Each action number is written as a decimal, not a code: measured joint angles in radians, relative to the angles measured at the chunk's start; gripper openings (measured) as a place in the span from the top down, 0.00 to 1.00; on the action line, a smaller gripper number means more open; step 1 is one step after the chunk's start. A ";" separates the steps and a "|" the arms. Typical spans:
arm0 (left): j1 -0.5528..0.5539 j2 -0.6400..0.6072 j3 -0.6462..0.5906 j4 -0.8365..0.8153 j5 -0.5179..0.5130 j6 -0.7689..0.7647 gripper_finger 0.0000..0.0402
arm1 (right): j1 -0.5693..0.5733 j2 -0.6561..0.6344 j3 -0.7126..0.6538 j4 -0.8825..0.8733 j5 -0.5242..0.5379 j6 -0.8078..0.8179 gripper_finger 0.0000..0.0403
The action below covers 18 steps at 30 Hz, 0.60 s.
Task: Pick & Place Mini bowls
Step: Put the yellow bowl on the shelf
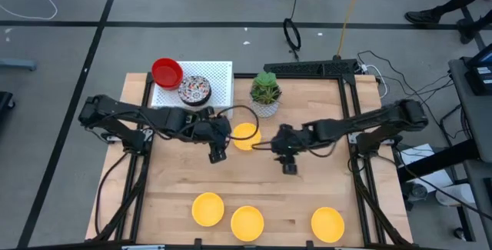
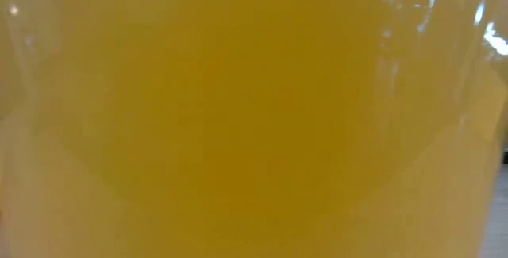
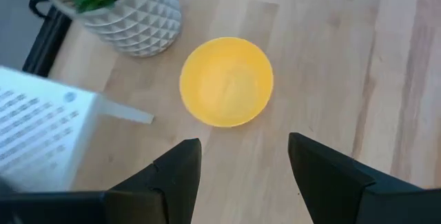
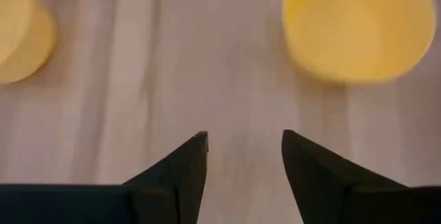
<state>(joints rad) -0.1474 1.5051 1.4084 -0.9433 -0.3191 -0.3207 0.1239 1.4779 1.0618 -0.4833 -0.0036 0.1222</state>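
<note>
- A yellow bowl (image 1: 246,135) sits on the wooden table (image 1: 177,177) near its middle, just in front of the potted plant (image 1: 266,93) and between the two grippers.
- In the left wrist view the same yellow bowl (image 3: 226,81) stands upright and empty on the wood, apart from the fingers (image 3: 180,176) and near the plant pot (image 3: 131,17).
- Three more yellow bowls line the near edge: one at left (image 1: 207,208), one in the middle (image 1: 247,222) and one at right (image 1: 327,224).
- The low view is filled by the yellow wall of a bowl (image 2: 254,115) right against the lens.
- At the far left, a red bowl (image 1: 167,72) and a patterned bowl (image 1: 194,90) rest on a white tray (image 1: 219,77), touching or nearly touching each other.
- The left gripper (image 1: 217,155) hangs just left of the central bowl, fingers spread and holding nothing.
- The right gripper (image 1: 289,167) hangs just right of that bowl, well apart from the near row; its fingers (image 4: 180,169) are parted and empty, with two yellow bowls (image 4: 358,24) showing beyond them.
</note>
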 joint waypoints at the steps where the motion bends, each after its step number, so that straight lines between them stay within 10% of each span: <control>1: -0.001 0.001 -0.025 0.034 0.000 0.011 0.44 | 0.014 -0.029 -0.020 -0.008 0.000 0.022 0.57; 18: 0.015 0.036 -0.410 0.795 0.058 0.194 0.44 | 0.134 -0.505 -0.445 0.222 0.085 0.339 0.58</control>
<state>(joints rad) -0.1321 1.5410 0.9987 -0.1480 -0.2608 -0.1266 0.2580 0.9730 0.6170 -0.2611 0.0814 0.4612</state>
